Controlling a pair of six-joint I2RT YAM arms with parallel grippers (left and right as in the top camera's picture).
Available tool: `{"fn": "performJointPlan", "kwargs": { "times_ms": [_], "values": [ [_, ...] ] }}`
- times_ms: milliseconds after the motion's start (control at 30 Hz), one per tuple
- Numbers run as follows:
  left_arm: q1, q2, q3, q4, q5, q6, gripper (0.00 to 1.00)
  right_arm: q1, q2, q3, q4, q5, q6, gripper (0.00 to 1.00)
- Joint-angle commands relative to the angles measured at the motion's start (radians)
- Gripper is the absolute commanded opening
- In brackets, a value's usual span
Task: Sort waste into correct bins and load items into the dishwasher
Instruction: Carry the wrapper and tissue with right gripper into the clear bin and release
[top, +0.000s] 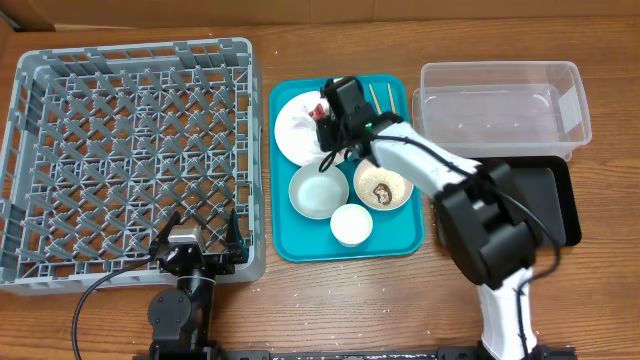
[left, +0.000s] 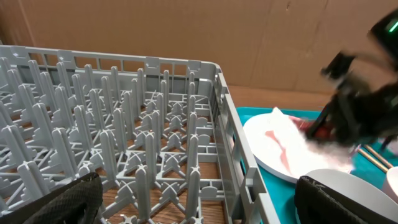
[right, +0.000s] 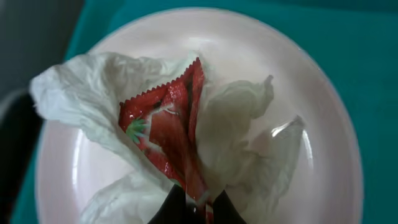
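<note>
The right hand (right: 193, 210) pinches the lower tip of the glossy, zigzag-edged red wrapper (right: 165, 130), which lies on a crumpled paper napkin (right: 81, 106) on the smooth round plate (right: 317, 99) (set on a teal tray (top: 400, 243)). The left hand (top: 202, 232) is spread wide, empty, above the grey lattice rack (top: 120, 130).

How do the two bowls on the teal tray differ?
The left bowl is empty; the right bowl holds rice-like grains and a brown lump. The left bowl shows fully; the right arm overlaps the right bowl. Both are round, whitish, on the teal tray.
</note>
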Motion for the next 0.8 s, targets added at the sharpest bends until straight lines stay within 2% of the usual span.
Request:
{"fn": "performJointPlan", "kwargs": {
  "times_ms": [0,100,133,167,333,500,533,567,600,633,767],
  "values": [
    [-0.006,-0.009,-0.007,0.004,0.000,0.018,1.00,-0.067,-0.259,0.079,-0.037,0.004,0.015,0.04],
    [-0.006,-0.009,-0.007,0.004,0.000,0.018,1.00,-0.180,-0.411,0.079,-0.132,0.011,0.053,0.04],
    [-0.006,-0.009,-0.007,0.004,0.000,0.018,1.00,-0.295,-0.475,0.079,-0.203,0.028,0.104,0.04],
    [-0.006,-0.009,-0.007,0.004,0.000,0.018,1.00,-0.350,-0.482,0.079,-0.233,0.049,0.132,0.04],
    [-0.006,-0.009,-0.007,0.004,0.000,0.018,1.00,-0.526,-0.412,0.077,-0.339,0.113,0.274,0.04],
    [-0.006,-0.009,-0.007,0.004,0.000,0.018,1.00,-0.564,-0.280,0.077,-0.384,0.113,0.280,0.04],
    [-0.006,-0.009,-0.007,0.004,0.000,0.018,1.00,-0.564,-0.266,0.077,-0.380,0.112,0.280,0.26],
    [-0.006,-0.009,-0.007,0.004,0.000,0.018,1.00,-0.564,-0.263,0.077,-0.373,0.108,0.280,0.53],
    [-0.006,-0.009,-0.007,0.004,0.000,0.018,1.00,-0.564,-0.263,0.077,-0.371,0.108,0.280,0.60],
    [-0.006,-0.009,-0.007,0.004,0.000,0.018,1.00,-0.564,-0.271,0.078,-0.370,0.108,0.280,0.73],
    [-0.006,-0.008,-0.007,0.004,0.000,0.018,1.00,-0.564,-0.322,0.079,-0.393,0.070,0.275,0.80]
  ]
}}
